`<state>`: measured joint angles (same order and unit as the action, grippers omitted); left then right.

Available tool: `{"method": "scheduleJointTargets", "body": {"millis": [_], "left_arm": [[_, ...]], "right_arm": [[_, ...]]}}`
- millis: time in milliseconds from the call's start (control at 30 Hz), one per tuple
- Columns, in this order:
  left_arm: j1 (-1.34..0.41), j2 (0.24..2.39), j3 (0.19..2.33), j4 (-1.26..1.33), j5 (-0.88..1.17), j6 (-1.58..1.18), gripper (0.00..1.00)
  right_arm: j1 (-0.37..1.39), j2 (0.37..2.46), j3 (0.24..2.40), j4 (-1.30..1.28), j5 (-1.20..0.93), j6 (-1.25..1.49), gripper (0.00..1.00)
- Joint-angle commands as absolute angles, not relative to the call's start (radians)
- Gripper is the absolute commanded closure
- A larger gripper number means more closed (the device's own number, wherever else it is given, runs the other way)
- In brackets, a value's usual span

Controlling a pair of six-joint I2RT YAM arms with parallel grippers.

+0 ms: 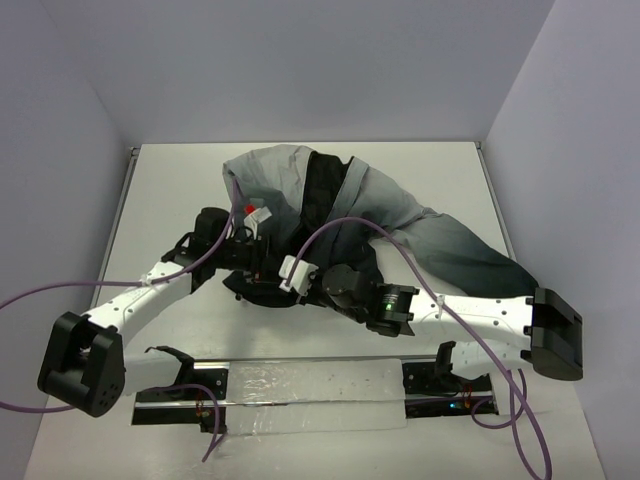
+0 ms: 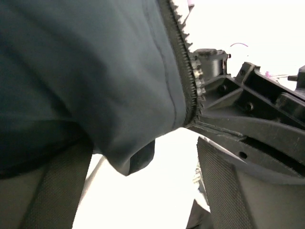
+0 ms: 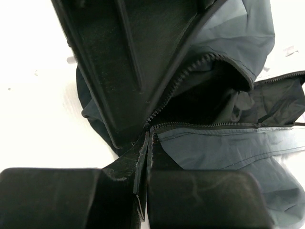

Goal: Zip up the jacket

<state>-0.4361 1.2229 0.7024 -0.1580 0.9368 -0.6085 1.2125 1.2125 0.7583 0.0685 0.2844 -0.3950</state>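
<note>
The jacket (image 1: 330, 205) lies bunched mid-table, light grey at the back, dark charcoal toward the right, black lining showing. Its two zipper halves (image 3: 209, 125) spread apart from the bottom hem. My right gripper (image 3: 148, 139) is shut, pinching the hem at the foot of the zipper (image 2: 191, 81); from above it sits at the jacket's near edge (image 1: 298, 280). My left gripper (image 2: 140, 162) is open just beside it (image 1: 266, 262), its fingers (image 2: 224, 191) wide apart. A corner of the jacket's fabric (image 2: 128, 152) sits between them, up against one finger.
The white table (image 1: 170, 180) is walled on three sides. A rail with a clear plastic sheet (image 1: 310, 395) runs along the near edge between the arm bases. Purple cables (image 1: 350, 225) loop over the jacket and both arms.
</note>
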Motion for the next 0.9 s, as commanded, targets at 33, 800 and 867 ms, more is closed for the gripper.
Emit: {"method": "scheduleJointTargets", "body": {"millis": [33,800,867], "left_arm": [[-0.371,1.152,0.77,-0.274,0.857,-0.57,0.01],[-0.005,0.91,0.923,-0.556,0.391,-0.621,0.24],[0.025,0.907,0.908,-0.514,0.451,-0.66,0.28]], "right_arm": [[1.208,1.177,0.746,0.143,0.288,-0.355,1.0],[1.177,1.38,0.887,0.182,0.033,-0.249,1.0],[1.152,1.432,0.937,0.187,0.007,-0.248,1.0]]}}
